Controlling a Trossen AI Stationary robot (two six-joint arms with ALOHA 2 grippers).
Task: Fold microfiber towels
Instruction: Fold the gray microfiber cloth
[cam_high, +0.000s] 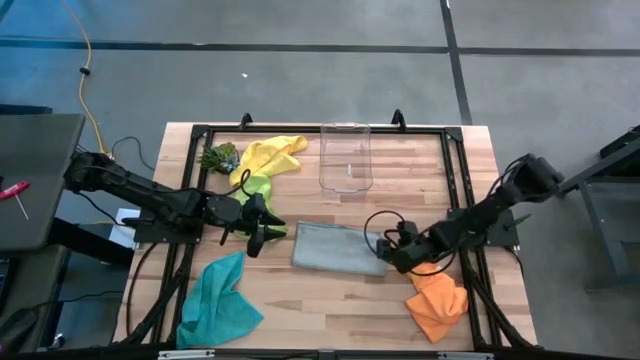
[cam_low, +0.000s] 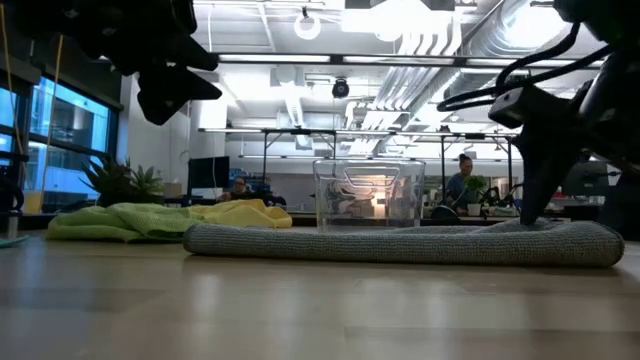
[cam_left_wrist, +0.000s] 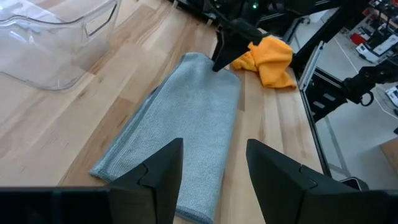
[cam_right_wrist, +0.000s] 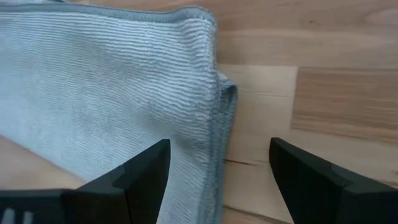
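The grey towel (cam_high: 338, 248) lies folded mid-table, the right gripper (cam_high: 392, 252) at its right edge, perhaps touching, jaws apart and empty, the left gripper (cam_high: 262, 226) just off its left end, jaws likewise apart.

Five towels (cam_high: 338, 249), one box (cam_high: 346, 157)

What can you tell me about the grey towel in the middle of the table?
The grey towel is a soft, ribbed microfiber cloth with a stitched hem, folded over into a flat rectangle with its layers stacked. It lies on the wooden table, near the middle, in front of the clear plastic box. The right tool sits open at its right edge, one finger touching down there. The left tool, open, hovers just off its left end.
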